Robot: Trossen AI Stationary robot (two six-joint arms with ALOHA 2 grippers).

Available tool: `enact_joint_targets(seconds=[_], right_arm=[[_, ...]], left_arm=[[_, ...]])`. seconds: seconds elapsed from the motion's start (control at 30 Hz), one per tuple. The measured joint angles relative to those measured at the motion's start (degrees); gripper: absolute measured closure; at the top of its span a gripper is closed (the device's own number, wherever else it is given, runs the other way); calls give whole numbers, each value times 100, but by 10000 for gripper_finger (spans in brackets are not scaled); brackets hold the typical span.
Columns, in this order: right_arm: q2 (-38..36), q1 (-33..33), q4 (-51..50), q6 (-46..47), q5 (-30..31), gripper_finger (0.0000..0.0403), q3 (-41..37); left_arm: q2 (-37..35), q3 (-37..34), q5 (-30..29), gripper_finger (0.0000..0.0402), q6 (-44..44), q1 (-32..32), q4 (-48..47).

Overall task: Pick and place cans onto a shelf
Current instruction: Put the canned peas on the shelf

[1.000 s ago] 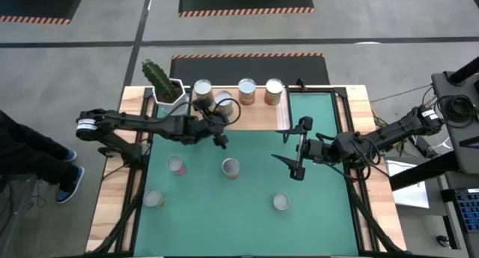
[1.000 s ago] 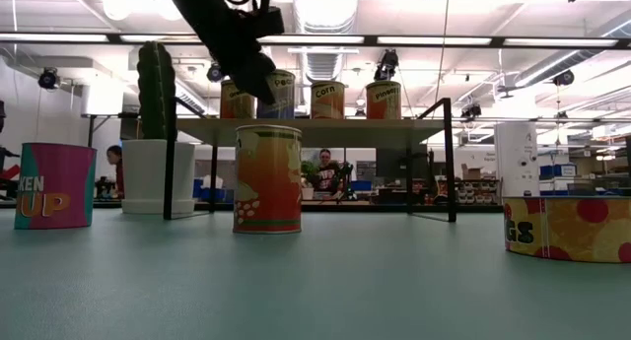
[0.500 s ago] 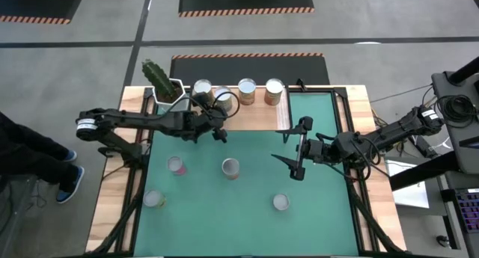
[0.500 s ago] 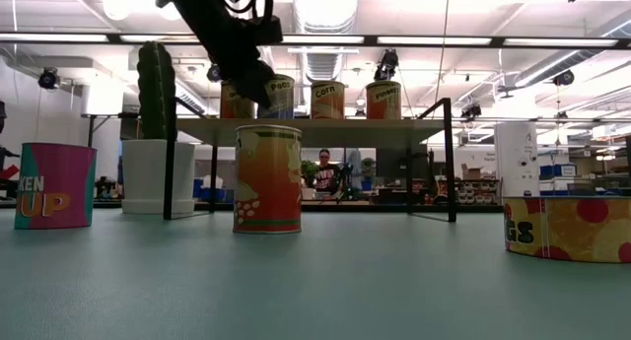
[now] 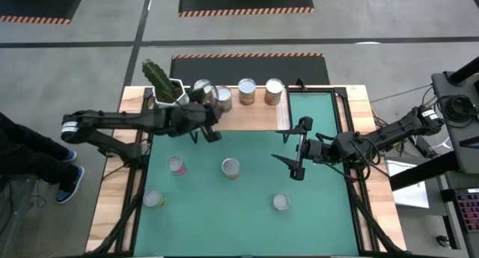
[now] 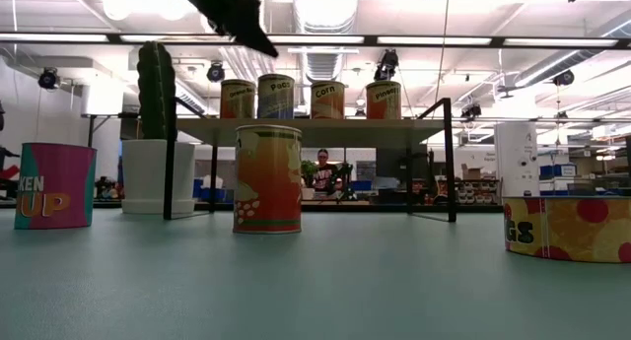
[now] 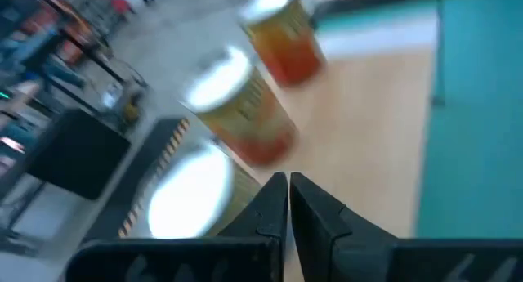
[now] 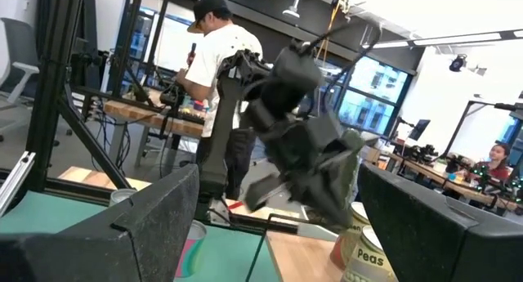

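Four cans stand upright on the light-wood shelf [image 5: 254, 114] at the table's far edge: one [image 5: 202, 87] by the cactus, a blue-labelled one [image 5: 221, 98], and two orange ones [image 5: 247, 90] [image 5: 274, 90]; they also show in the low view [image 6: 276, 96]. Several more cans stand on the green mat: pink [image 5: 176, 165], orange [image 5: 230, 167], pale [image 5: 153, 199] and another [image 5: 281, 203]. My left gripper [image 5: 214, 134] is shut and empty, above the shelf's near edge by the blue-labelled can; the left wrist view shows its closed fingers [image 7: 288, 188]. My right gripper [image 5: 296, 149] is open and empty over the mat's right half.
A cactus in a white pot [image 5: 168, 90] stands at the shelf's left end, close to my left arm. The shelf's black legs [image 6: 451, 163] stand on the mat. A person [image 8: 216, 78] stands beyond the table in the right wrist view.
My left gripper has risen; the blue-labelled can stays upright on the shelf. My right arm has kept still.
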Motion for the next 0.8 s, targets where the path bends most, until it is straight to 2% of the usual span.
enact_joint_targets(seconds=[0.17,0.3,0.43,0.57,0.8], right_arm=[[0,1,8,-31,0,84,0],[0,1,10,-30,0,85,0],[0,2,12,-42,2,86,0],[-2,2,11,-47,4,86,0],[-1,2,10,-84,50,86,0]], left_arm=[[-116,2,-2,402,295,379,335],[68,2,110,402,305,625,326],[249,2,114,402,307,657,456],[266,2,-285,402,311,661,408],[228,2,-306,402,370,686,371]])
